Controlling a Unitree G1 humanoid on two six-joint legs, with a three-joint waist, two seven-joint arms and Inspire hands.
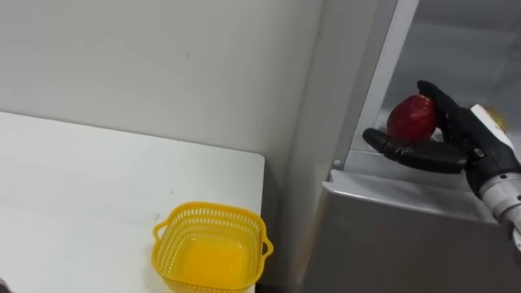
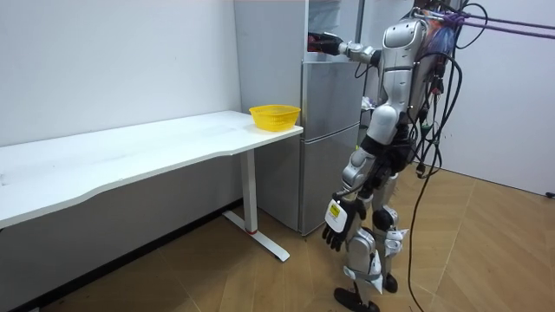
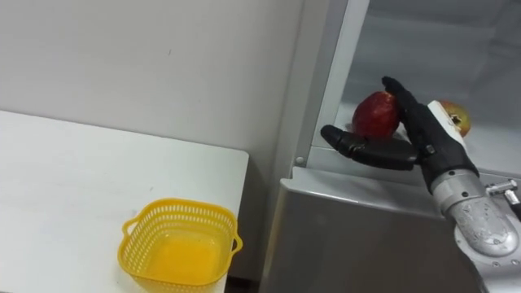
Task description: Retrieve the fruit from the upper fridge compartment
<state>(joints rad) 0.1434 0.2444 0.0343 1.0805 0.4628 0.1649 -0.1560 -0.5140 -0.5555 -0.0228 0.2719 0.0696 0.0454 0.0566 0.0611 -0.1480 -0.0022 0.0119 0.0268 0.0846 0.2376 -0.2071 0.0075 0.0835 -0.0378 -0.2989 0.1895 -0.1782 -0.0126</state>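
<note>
Retrieval appears to be at the grasp-and-withdraw step. The robot stands in front of the fridge [image 3: 358, 236] with its right arm raised into the open upper compartment [image 1: 456, 49]. The right hand [image 1: 456, 142] is open around a red apple [image 1: 413, 118]: the fingers stand upright beside it and the thumb lies stretched beneath it. The apple sits just inside the compartment's front edge, near the white door frame [image 1: 383, 81]. Whether it rests on the shelf or is already clear of it cannot be told. A second fruit [image 3: 454, 118], yellow and red, lies just behind the hand, close to the back of the fingers. The left hand [image 2: 336, 227] hangs beside the thigh in the room view, fingers loose, holding nothing.

Assessment of the step:
- There is no hold yet; the hand has still to close on the apple. The fingers should close firmly on the apple before the arm draws back, as a smooth round fruit may roll off the thumb.
- The withdrawal should run straight out towards the robot, with the apple lifted clear of the ledge at the top of the lower door.
- The wrist should keep off the second fruit, which could be dragged forward.
- The door frame on the robot's left is close, so any sideways swing should wait until the hand is fully outside.
- A yellow basket [image 1: 212, 210] stands at the end of the worktop [image 1: 81, 179] beside the fridge, low and to the left. It is the likely place to set the apple down
</note>
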